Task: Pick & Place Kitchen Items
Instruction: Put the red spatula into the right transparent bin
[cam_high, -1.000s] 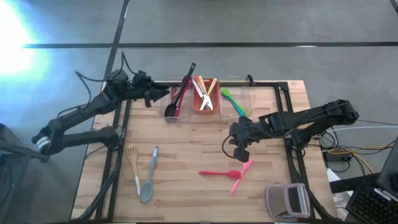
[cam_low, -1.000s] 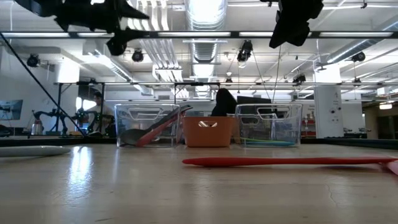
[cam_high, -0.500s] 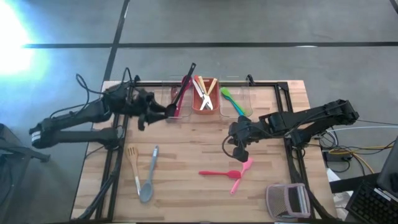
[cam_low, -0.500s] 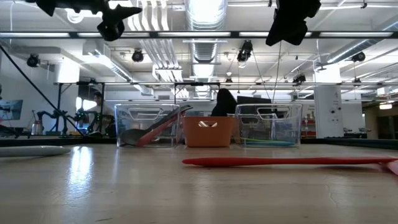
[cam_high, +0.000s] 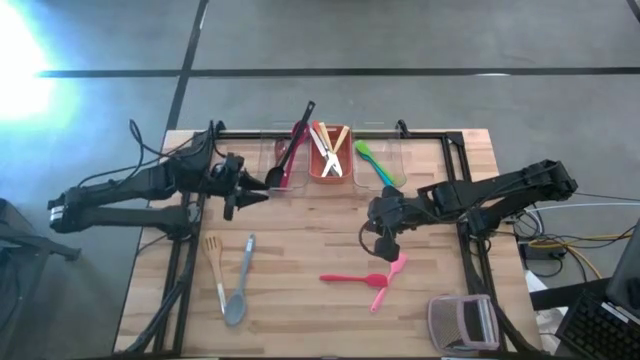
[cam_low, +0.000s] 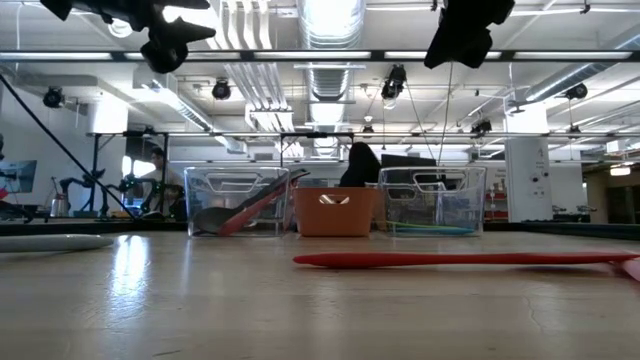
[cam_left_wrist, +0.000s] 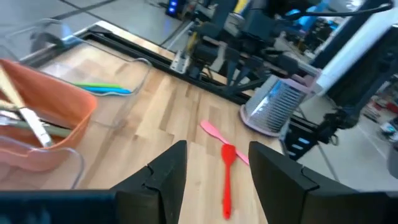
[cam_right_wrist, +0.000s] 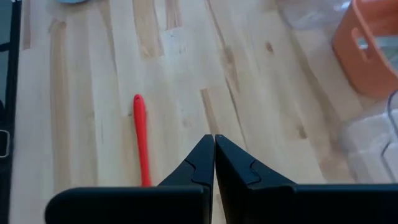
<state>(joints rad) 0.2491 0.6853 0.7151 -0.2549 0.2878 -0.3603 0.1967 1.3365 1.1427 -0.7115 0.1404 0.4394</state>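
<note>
Sorted: black spoon (cam_high: 293, 148) and green spoon (cam_high: 373, 163) lie in far bins.
Remaining: grey spoon (cam_high: 240, 284), wooden fork (cam_high: 214, 264), red spoon (cam_high: 355, 278), pink spoon (cam_high: 389, 281) on table (cam_high: 300, 240).
Left end effector (cam_high: 250, 196): released, empty, near left bin.
Right end effector (cam_high: 388, 249): clenched, empty, above pink spoon.

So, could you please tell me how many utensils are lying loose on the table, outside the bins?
4: a wooden spatula and a grey spoon side by side at front left, and a red spoon touching a pink spoon at front right. None looks hidden.
</note>
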